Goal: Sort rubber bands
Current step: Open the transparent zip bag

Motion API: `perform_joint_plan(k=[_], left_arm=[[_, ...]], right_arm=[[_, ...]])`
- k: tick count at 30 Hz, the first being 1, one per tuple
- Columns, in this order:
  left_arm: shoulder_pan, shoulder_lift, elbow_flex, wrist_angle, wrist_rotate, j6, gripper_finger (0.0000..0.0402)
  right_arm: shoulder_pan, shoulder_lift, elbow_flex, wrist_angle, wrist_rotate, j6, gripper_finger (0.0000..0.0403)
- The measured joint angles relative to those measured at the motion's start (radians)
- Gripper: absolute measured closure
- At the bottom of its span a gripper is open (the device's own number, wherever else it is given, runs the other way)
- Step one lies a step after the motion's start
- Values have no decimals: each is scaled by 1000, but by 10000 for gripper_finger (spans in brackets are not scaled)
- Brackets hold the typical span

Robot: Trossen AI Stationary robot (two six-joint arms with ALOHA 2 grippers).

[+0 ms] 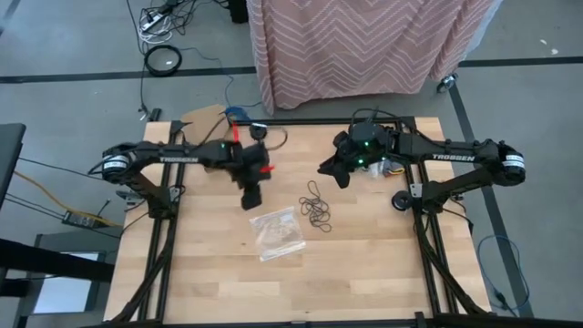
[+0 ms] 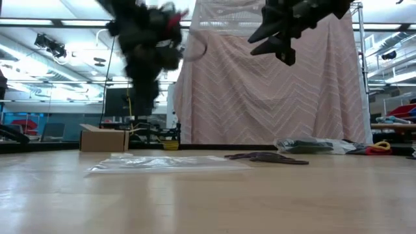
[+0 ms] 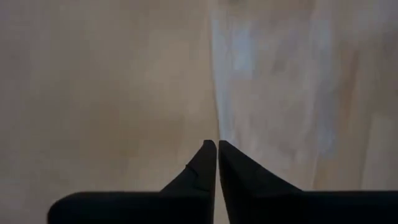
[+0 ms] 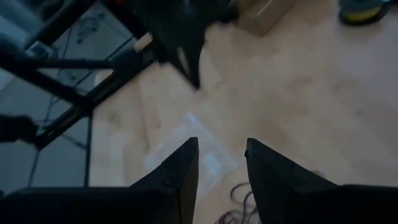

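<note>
With the left gripper (image 3: 216, 149) nearly clenched and empty beside the bag (image 1: 277, 231), and the right gripper (image 4: 221, 155) released above the rubber bands (image 1: 317, 209), a descent risked snagging several tangled loops together.

The rubber bands (image 1: 317, 206) lie in a loose heap of thin dark loops near the middle of the table (image 1: 209, 273), flat on the wood, several overlapping and a few spread toward the edges of the heap. In the low view they show as a low, dark, tangled mound (image 2: 266, 157). Their separate colours cannot be told apart.
</note>
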Motion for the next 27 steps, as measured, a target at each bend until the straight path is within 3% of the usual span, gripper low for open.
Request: perform_joint_plan(k=[5, 12, 19, 27], left_arm=[[-59, 0, -154, 77, 9, -128, 359], [-153, -1, -237, 340, 69, -245, 323], [-191, 6, -248, 345, -128, -308, 256], [-235, 30, -248, 404, -158, -329, 230]], right_arm=[[-4, 0, 0, 15, 69, -18, 279], [-33, 0, 0, 14, 68, -64, 279], [-45, 0, 0, 11, 24, -68, 279], [-47, 0, 0, -33, 5, -101, 279]])
